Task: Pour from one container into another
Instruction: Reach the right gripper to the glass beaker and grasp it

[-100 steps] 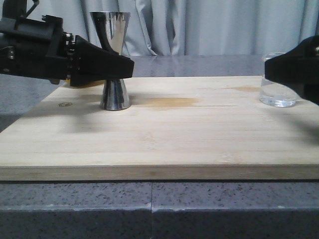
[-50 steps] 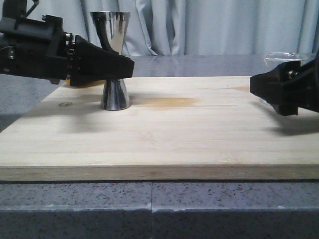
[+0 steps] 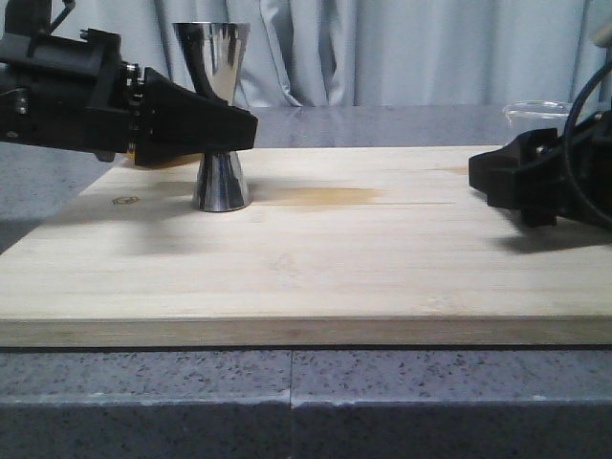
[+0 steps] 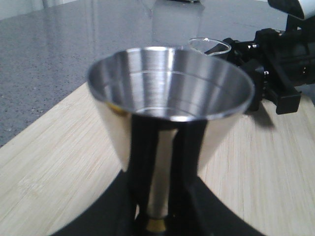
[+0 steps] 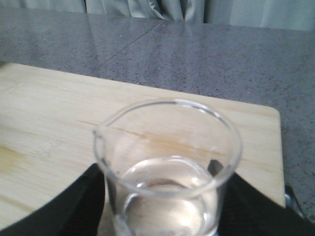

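The left claw [image 3: 244, 129] was clamped on the jigger [image 3: 214, 115] at its narrow waist, holding it upright on the wooden board [image 3: 306, 268] near the far left corner. The right claw [image 3: 483, 172] was still closing around the beaker [image 5: 167, 172], fingers on either side of its lower wall; the beaker held clear liquid. Glass that thin looked light, slick and fragile, so a low, gentle grip below the rim seemed wise. The steel jigger seemed stiff but top-heavy, best held at the waist. Compared with a second ago, the right claw had dropped lower and reached further left, hiding most of the beaker; the left side was unchanged.
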Motion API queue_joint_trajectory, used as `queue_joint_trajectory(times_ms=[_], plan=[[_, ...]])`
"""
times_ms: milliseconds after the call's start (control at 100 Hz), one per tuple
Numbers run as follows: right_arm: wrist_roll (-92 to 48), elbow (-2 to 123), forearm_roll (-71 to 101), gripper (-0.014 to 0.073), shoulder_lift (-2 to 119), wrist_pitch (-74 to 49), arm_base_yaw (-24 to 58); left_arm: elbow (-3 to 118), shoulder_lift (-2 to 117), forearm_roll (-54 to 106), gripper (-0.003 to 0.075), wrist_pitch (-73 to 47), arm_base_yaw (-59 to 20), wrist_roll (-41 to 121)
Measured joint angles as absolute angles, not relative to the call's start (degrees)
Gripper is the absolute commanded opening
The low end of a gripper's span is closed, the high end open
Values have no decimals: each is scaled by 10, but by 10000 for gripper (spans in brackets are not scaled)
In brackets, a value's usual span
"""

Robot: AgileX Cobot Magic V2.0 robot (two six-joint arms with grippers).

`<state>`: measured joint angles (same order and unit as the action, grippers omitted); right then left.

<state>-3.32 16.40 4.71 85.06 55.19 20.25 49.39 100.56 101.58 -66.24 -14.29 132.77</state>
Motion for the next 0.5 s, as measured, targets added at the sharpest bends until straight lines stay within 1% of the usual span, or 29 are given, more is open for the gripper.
queue_joint_trajectory(times_ms=[110, 500], plan=[[-33, 164, 47, 311, 851, 553, 203, 494, 1006, 1016, 59, -662, -143, 1328], [-32, 164, 47, 311, 840, 554, 203, 494, 1006, 1016, 59, -662, -143, 1328]])
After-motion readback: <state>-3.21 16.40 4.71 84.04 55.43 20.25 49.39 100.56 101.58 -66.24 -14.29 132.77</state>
